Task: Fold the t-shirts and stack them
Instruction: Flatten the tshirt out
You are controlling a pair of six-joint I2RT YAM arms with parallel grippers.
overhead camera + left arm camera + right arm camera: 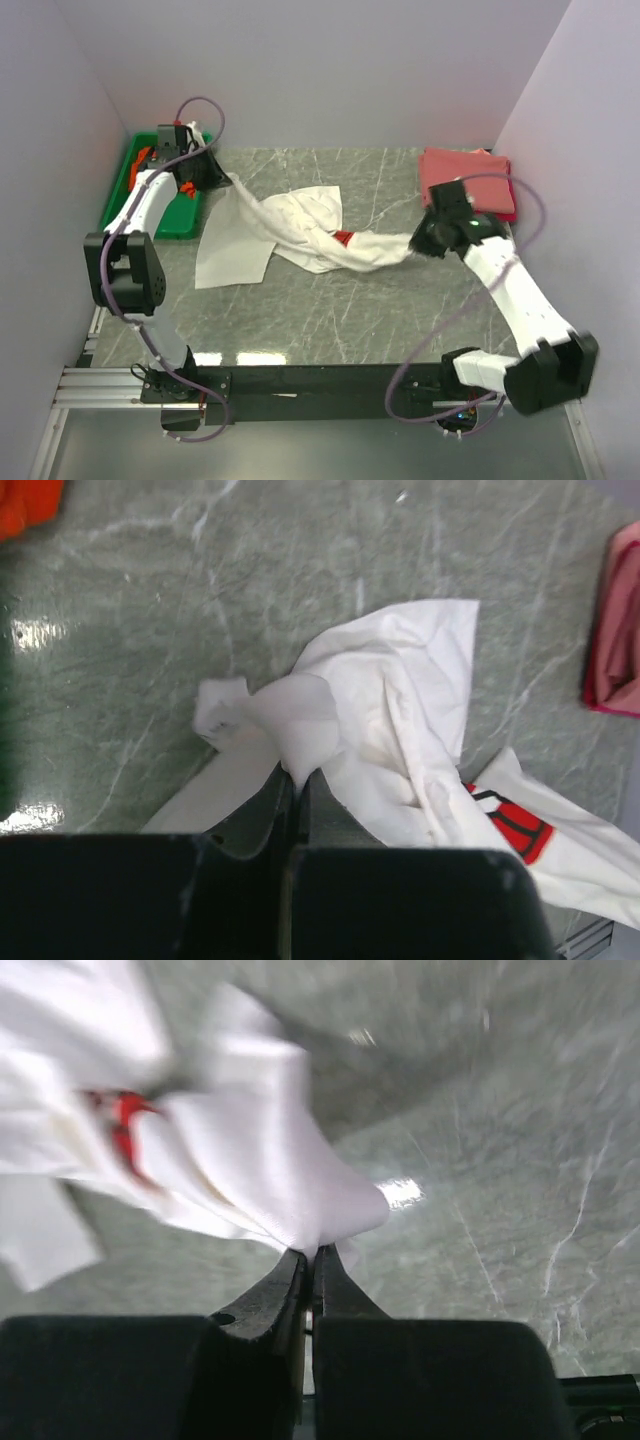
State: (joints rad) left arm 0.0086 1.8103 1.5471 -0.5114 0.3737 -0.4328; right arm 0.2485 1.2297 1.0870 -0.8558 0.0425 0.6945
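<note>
You have left fingers [255, 820] and right fingers [262, 1298] both clenched on the white t-shirt [300, 225], strung crumpled across the worktop [330, 310]. Not folded yet; folded pink t-shirts [465, 178] sit far right.

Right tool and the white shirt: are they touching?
Touching. The right wrist view shows the right tool pinching a fold of the white shirt.

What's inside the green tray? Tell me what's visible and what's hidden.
Orange cloth shows at the far end of the green tray. The left arm crosses over its middle, so the rest of its contents cannot be seen.
</note>
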